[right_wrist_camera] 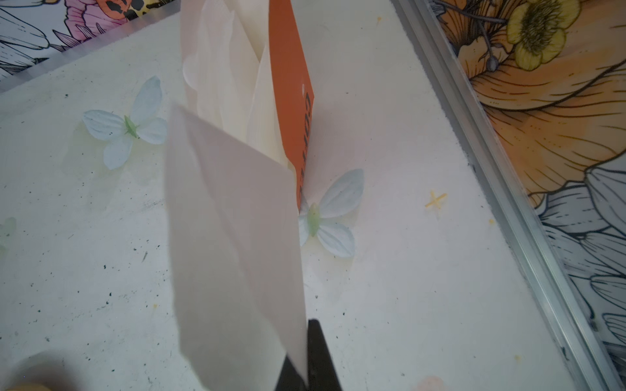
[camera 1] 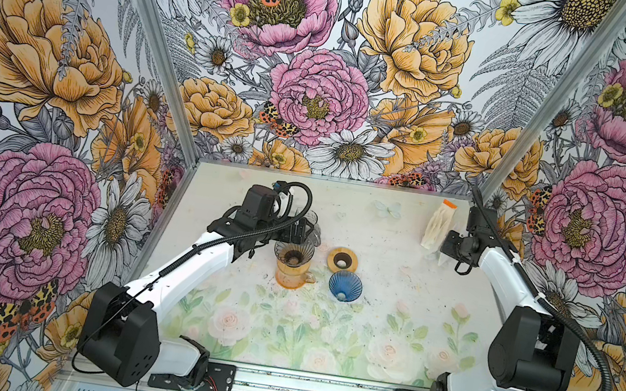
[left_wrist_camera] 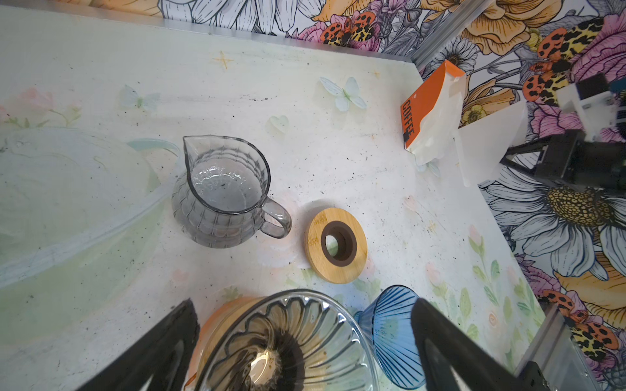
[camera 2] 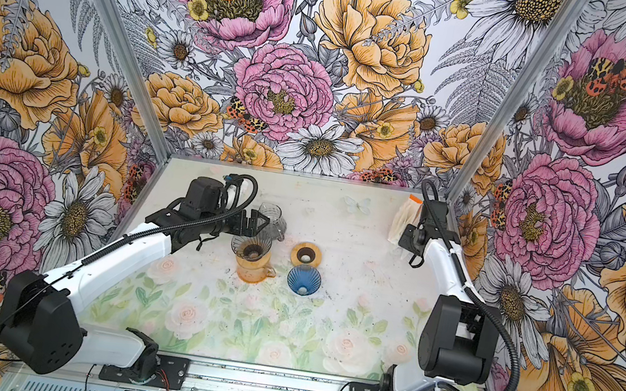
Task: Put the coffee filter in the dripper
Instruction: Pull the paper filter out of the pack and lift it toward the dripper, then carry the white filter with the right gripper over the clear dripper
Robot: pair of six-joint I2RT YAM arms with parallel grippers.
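white paper: one coffee filter is pinched by its edge in the clenched right gripper, just beside the orange filter pack, far to the right. the left gripper hangs wide open above the glass dripper in the middle. pick-up looks done; the next move likely calls for carrying the filter across and lowering it into the dripper's mouth.

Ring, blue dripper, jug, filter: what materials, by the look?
The ring: wood, likely bamboo, matte, grain visible; dark inner collar maybe rubber.
The blue dripper: see-through ribbed glass or plastic, glossy; cannot tell which.
The jug: smoky ribbed glass by its shine, possibly plastic.
The filter: thin matte white paper, with a sharp flat edge.
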